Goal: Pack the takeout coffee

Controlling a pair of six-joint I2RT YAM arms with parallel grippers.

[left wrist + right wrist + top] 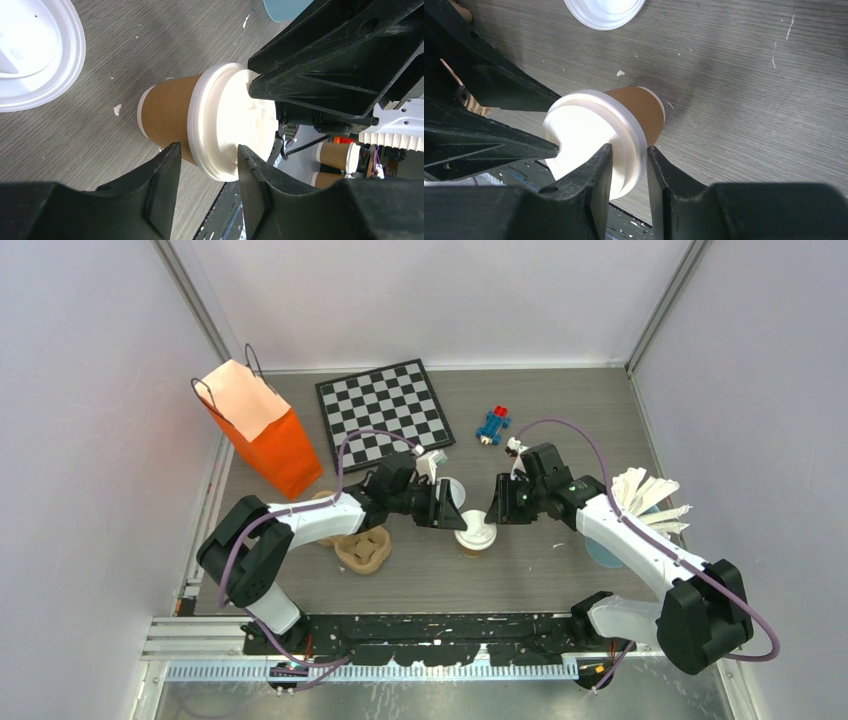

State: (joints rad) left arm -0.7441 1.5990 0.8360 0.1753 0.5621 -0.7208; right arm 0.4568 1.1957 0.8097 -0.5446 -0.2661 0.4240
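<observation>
No text, label, brand, number or sign can be read in any of the 3 views. The loose white lid (30, 50) lying on the table carries a few small raised marks. They are too faint to make out as letters or figures.
</observation>
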